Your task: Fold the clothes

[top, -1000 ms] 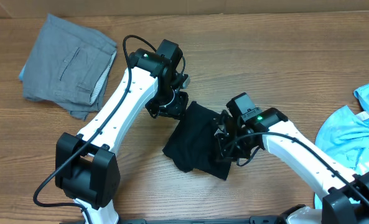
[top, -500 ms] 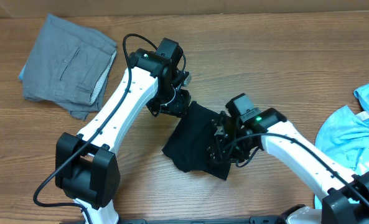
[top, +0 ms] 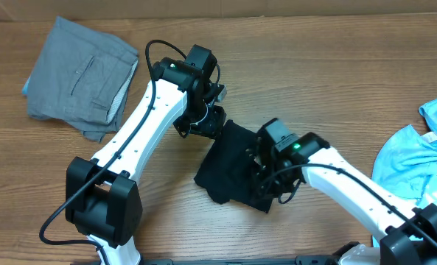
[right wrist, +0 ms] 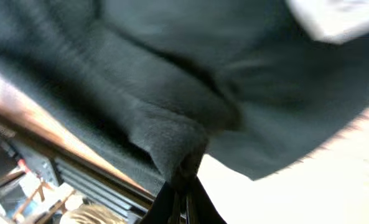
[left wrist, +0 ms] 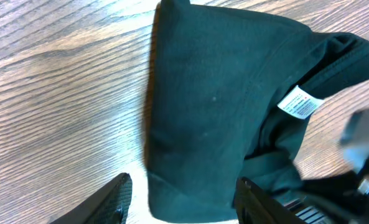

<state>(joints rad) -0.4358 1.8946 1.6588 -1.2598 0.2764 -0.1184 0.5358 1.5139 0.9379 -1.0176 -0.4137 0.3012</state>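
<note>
Since one second ago my right arm (top: pixel 351 180) has turned its wrist a little, but its fingertips are still about where they were over the T-shirt (top: pixel 222 165). My left arm (top: pixel 141 125) has kept its place.

The T-shirt is black and lies crumpled, partly folded, near the middle of the table (top: pixel 336 66), between my two wrists. Its white label (left wrist: pixel 301 102) shows in the left wrist view, on the side toward the right arm.

My right pincer (right wrist: pixel 182 186) is closed together on a small ridge of the T-shirt's cloth. In the right wrist view the black fabric rises into a pinch just at the fingertips, and the rest of the cloth fills mainly the upper part of the view. This arm comes from the lower right corner, bends at the elbow and points its wrist down on the right part of the T-shirt.

My left pincer (left wrist: pixel 183 190) is apart. Its two fingers (left wrist: pixel 112 198) stand one on each side of the T-shirt's near edge. Bare wood shows between the cloth and the finger at the left of that view; whether the other finger touches the cloth I cannot tell. The left arm reaches from the lower left up over the table and turns its wrist down at the T-shirt's upper left corner.

Folded grey trousers (top: pixel 78 73) lie well apart at the upper left, and a blue shirt (top: pixel 417 158) lies bunched at the right edge.
</note>
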